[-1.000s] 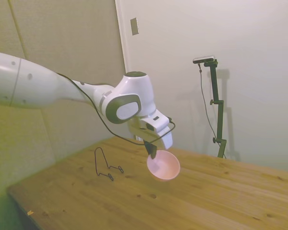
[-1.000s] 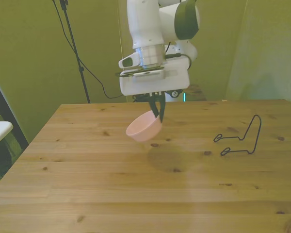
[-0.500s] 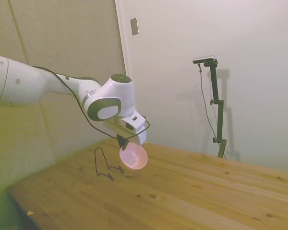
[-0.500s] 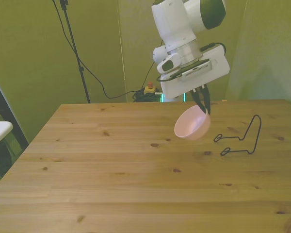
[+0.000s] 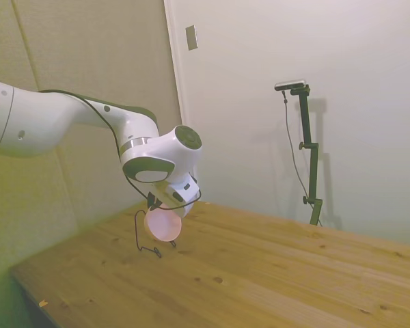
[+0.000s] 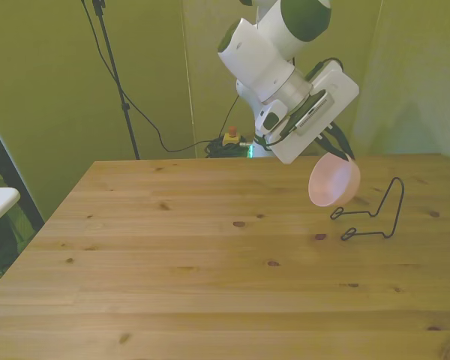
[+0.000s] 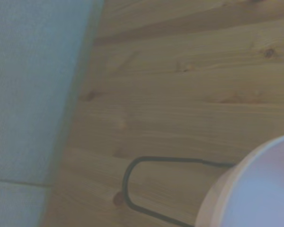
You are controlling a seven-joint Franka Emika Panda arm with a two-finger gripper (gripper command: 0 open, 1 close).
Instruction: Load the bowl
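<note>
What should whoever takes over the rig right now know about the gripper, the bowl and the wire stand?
Gripper: shut on the rim of the pink bowl, holding it in the air, tilted on its side.
Bowl: above the table, just beside the black wire stand, on the front view's right; in the side view it hangs in front of the stand. Not touching the table.
Wire stand: on the table, nothing in it; whether the bowl touches it, I cannot tell.
Done: bowl picked up and brought to the stand.
Left: set the bowl into the stand, likely on edge against its upright loop, then release and back off.
</note>
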